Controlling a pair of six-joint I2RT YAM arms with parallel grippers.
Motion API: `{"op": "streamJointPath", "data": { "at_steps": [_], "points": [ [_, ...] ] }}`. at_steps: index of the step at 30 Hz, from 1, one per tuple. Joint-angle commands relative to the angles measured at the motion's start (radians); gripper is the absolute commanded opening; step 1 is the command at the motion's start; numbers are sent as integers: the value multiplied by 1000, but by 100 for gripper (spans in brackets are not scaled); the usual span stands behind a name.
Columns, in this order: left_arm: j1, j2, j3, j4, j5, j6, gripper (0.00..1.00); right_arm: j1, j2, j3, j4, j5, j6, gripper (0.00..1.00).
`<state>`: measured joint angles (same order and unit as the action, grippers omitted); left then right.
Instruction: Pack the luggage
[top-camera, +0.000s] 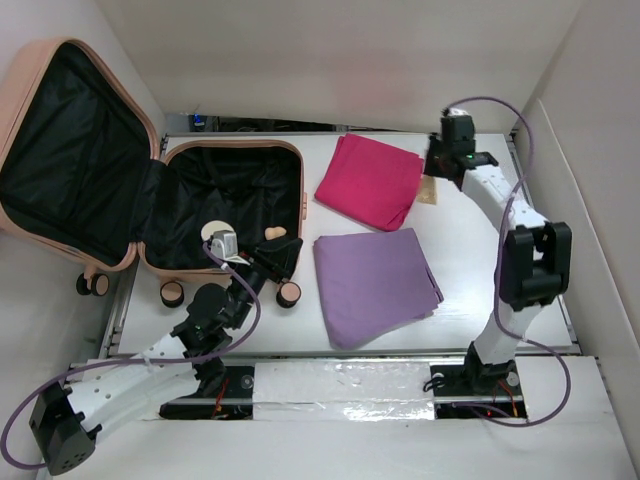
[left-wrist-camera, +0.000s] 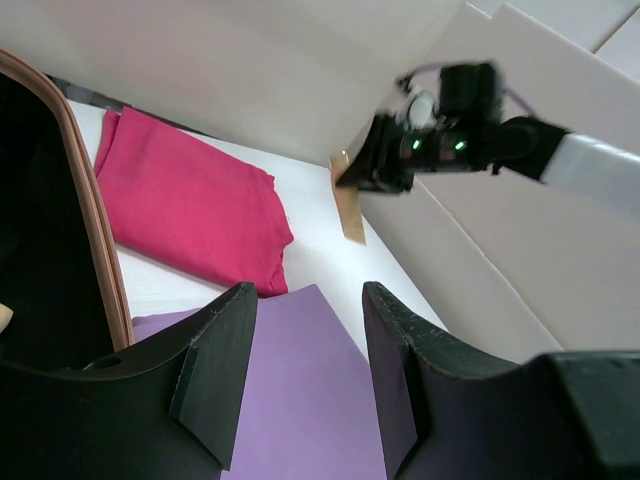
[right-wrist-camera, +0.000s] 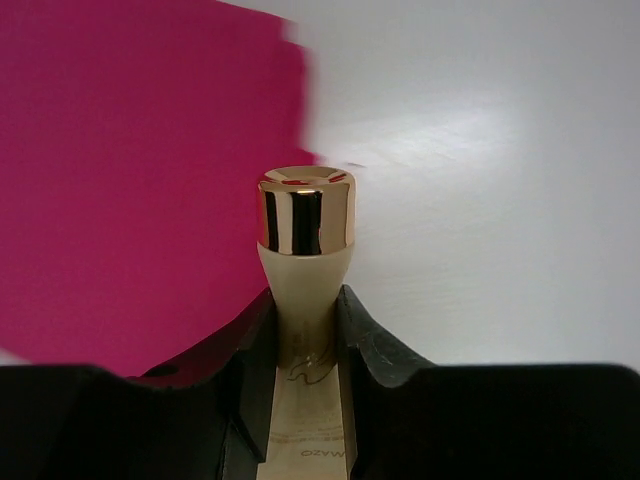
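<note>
The peach-pink luggage (top-camera: 80, 150) lies open at the left, its lid leaning on the wall; its rim shows in the left wrist view (left-wrist-camera: 95, 230). My left gripper (top-camera: 283, 253) is open and empty (left-wrist-camera: 305, 292) at the luggage's right edge, facing a folded purple cloth (top-camera: 372, 282) (left-wrist-camera: 300, 400). A folded magenta cloth (top-camera: 370, 180) (left-wrist-camera: 190, 205) (right-wrist-camera: 130, 180) lies behind it. My right gripper (top-camera: 440, 160) (right-wrist-camera: 305, 300) is shut on a beige tube with a gold cap (right-wrist-camera: 305, 215) (top-camera: 430, 192), right of the magenta cloth.
Two small pale items (top-camera: 213, 232) (top-camera: 274, 234) lie in the luggage's base half. Its caster wheels (top-camera: 172, 293) (top-camera: 289, 294) stick out toward me. White walls close in the table (top-camera: 470, 250) at back and right.
</note>
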<state>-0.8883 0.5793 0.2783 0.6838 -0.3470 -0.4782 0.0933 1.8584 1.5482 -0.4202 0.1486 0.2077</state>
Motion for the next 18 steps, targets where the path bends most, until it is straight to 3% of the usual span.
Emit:
{"op": "streamJointPath", "data": {
  "at_steps": [1,2,6,11,13,14,16,17,18],
  "points": [
    [5,-15,38,47,-3,16,44,201,-107,-20,208,-139,59,32],
    [5,-19,41,39,-1,16,44,236,-107,-16,233,-237,83,32],
    [5,-44,22,62,-20,20,44,444,-38,74,372,-395,220,32],
    [5,-104,9,39,-69,20,44,589,221,379,495,-521,383,35],
    [5,-137,-4,34,-98,24,44,614,297,473,473,-518,413,48],
    [5,-148,-7,31,-104,27,45,614,353,543,465,-512,420,70],
    [5,-162,-4,31,-92,41,46,596,360,529,484,-529,452,91],
    [5,-162,-4,37,-92,46,46,583,334,529,512,-529,463,92],
    [5,-147,-5,46,-80,50,46,571,300,426,543,-534,467,92]
  ]
}}
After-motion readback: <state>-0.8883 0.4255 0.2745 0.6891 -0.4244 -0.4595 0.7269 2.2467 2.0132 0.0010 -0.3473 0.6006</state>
